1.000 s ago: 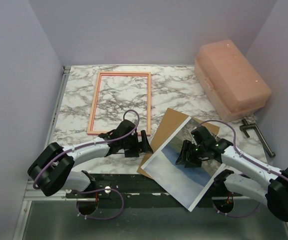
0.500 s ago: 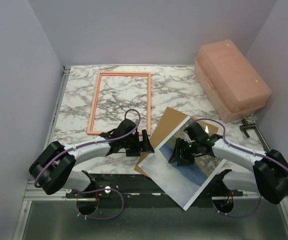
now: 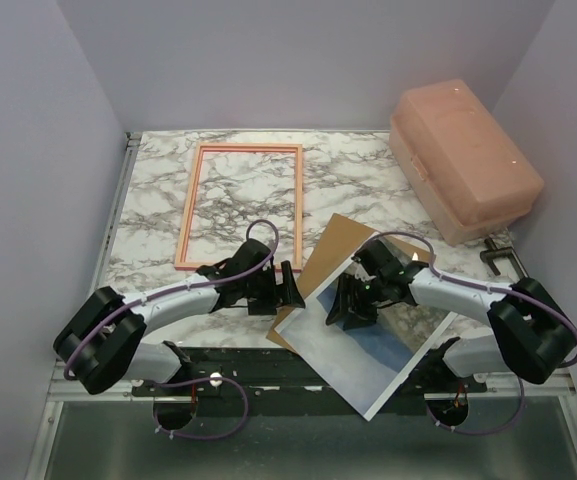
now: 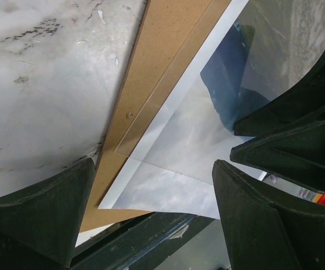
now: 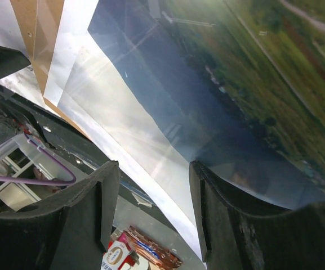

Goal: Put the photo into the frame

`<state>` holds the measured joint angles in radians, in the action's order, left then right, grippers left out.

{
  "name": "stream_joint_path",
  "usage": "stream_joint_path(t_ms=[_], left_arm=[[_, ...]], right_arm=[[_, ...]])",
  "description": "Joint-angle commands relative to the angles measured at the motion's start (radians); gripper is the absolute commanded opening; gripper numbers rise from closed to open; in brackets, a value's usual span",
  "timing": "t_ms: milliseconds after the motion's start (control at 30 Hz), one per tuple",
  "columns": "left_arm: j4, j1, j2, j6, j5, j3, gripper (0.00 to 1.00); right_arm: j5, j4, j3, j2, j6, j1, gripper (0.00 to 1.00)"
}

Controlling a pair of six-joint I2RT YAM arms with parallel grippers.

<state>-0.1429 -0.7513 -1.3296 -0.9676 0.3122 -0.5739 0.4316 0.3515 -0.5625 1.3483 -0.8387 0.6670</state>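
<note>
The left gripper (image 3: pixel 290 288) is held wide open and low over the marble table (image 3: pixel 368 180), with nothing between its fingers. The right gripper (image 3: pixel 340 308) is partly spread above the photo (image 3: pixel 363 355), and nothing is pinched; whether the sheet is touched cannot be told.

One brown backing board (image 3: pixel 333 250) is seen lying askew under the photo. One pink lidded box (image 3: pixel 463 160) is placed at the far right, and one dark clamp (image 3: pixel 496 256) is fixed near it.

One photo is counted, picture side up. It lies beneath the right gripper and just beside the left one, and its near corner overhangs the table edge. One frame (image 3: pixel 186 210) is laid flat at the far left, well apart from the photo, with the left gripper between them.
</note>
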Motion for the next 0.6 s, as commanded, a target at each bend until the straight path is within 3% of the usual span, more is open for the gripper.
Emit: stream_joint_path(t_ms=[0, 300, 567], left_arm=[[-0.062, -0.003, 0.061, 0.035, -0.051, 0.001, 0.87], [-0.1, -0.005, 0.096, 0.086, -0.078, -0.022, 0.87], [-0.096, -0.02, 0.056, 0.105, -0.073, -0.073, 0.87]], right_arm=[[-0.084, -0.01, -0.013, 0.056, 0.012, 0.027, 0.59], [-0.035, -0.033, -0.034, -0.016, -0.021, 0.035, 0.6], [-0.158, 0.099, -0.034, -0.178, -0.039, 0.027, 0.59]])
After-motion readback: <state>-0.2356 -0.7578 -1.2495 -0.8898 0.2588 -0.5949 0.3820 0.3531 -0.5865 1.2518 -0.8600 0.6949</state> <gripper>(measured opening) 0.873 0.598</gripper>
